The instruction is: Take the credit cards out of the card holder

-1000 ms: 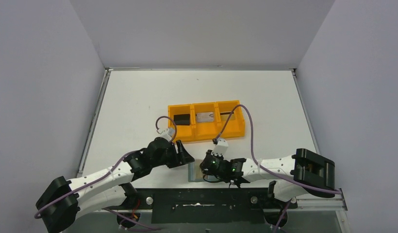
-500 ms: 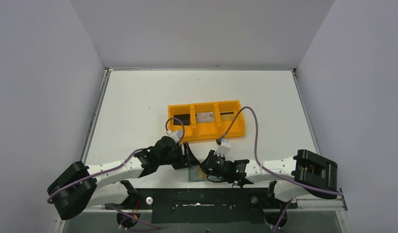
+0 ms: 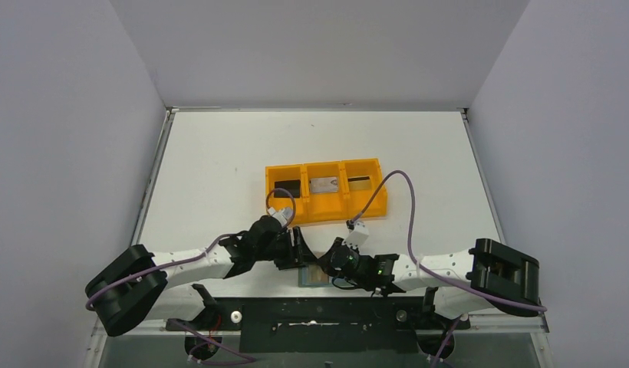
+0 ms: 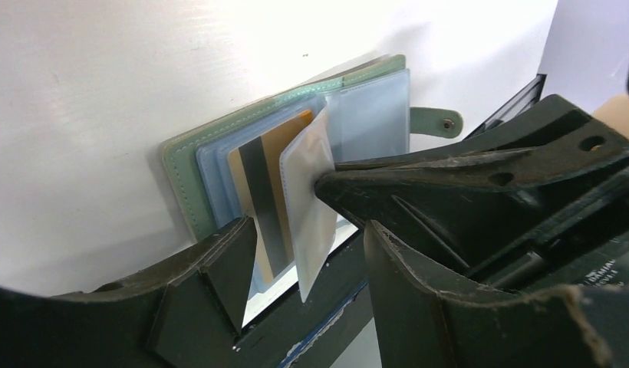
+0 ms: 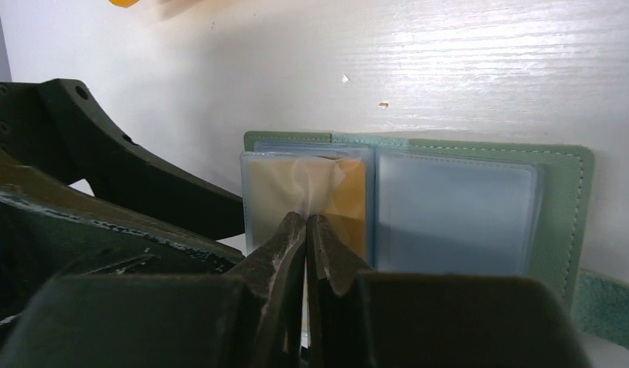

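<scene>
The card holder lies open at the table's near edge, grey-green outside with pale blue pockets. A tan-brown credit card with a dark stripe sticks partway out of one pocket. My right gripper is shut on that pocket's clear plastic flap and holds it lifted. My left gripper is open, and its fingers straddle the card's free end and the flap without touching them. From the top view the two grippers meet over the holder. A black card and a silvery card lie in the orange tray.
The orange three-compartment tray stands just beyond the grippers, mid-table. The black rail at the near table edge runs right under the holder. The holder's strap tab points to the right.
My left arm has stretched to the right and brought its gripper up to the card holder. The right gripper has slid slightly right, still pinching the flap.
</scene>
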`<state>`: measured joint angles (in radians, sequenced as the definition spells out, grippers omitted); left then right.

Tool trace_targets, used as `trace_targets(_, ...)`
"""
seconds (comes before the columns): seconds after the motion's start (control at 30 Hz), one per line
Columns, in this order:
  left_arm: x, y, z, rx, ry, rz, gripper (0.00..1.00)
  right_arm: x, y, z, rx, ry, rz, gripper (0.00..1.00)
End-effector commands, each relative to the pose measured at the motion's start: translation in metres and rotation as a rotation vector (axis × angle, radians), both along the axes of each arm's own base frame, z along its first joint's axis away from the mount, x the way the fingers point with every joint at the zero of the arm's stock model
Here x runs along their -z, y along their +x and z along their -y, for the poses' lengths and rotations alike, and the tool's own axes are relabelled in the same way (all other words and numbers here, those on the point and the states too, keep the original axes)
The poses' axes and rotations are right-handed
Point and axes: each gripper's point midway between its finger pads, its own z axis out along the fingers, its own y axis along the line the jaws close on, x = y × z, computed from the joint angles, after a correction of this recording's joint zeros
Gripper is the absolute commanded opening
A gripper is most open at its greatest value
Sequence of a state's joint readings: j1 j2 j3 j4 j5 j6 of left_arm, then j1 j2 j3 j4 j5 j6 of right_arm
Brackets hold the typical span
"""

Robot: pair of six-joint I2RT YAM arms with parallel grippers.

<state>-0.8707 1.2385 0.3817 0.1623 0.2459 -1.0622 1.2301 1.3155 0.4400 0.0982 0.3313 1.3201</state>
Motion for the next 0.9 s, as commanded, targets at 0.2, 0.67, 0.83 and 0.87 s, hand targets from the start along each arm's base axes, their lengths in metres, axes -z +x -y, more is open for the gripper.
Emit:
trace_targets(0.2, -0.018, 0.0, 0.027, 0.075, -0.098, 0.044, 0.45, -0.018, 0.01, -0.002, 0.047, 0.09, 0.035, 0.0)
trace_targets(0.67, -0.029, -0.007, 0.042, 0.144, -0.162, 0.058, 0.29, -0.017, 0.01, 0.009, 0.083, 0.093, 0.03, 0.04)
trace_targets(0.83, -0.028, -0.007, 0.041, 0.141, -0.163, 0.058, 0.25, -0.02, 0.01, 0.015, 0.098, 0.081, 0.032, 0.12)
trace_targets(0.87, -0.029, -0.007, 0.041, 0.142, -0.165, 0.058, 0.25, -0.021, 0.011, 0.018, 0.105, 0.072, 0.033, 0.14)
